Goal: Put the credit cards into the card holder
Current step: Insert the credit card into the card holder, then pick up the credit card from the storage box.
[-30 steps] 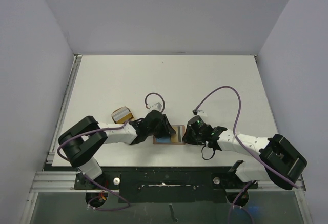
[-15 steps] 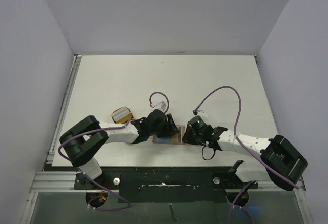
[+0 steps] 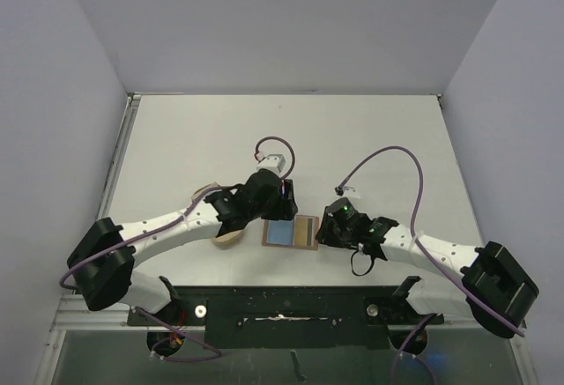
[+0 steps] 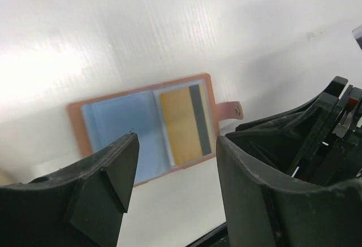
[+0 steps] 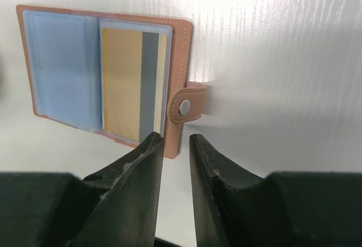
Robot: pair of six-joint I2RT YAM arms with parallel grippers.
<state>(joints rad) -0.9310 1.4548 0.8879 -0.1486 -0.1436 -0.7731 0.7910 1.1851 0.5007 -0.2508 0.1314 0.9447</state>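
Observation:
The reddish-brown card holder (image 3: pixel 314 231) lies open and flat near the table's front edge. Its left pocket is light blue and empty, and a gold credit card with a dark stripe (image 5: pixel 133 83) fills its right pocket. The closing tab (image 5: pixel 189 105) sticks out to the right. My left gripper (image 4: pixel 176 139) hangs above the holder's far side, jaws about half open with nothing between them. My right gripper (image 5: pixel 175 139) sits at the holder's near right corner, by the tab, with a narrow empty gap between its fingers.
A pale tan case with a rounded end (image 3: pixel 227 237) lies left of the holder, partly under my left arm. The table's front edge (image 3: pixel 291 284) runs just below the holder. Purple cables loop above both wrists.
My left gripper has lifted off the holder, drawn back toward the far side and opened about halfway. The holder now shows its one card fully. The right gripper's fingers have parted slightly.

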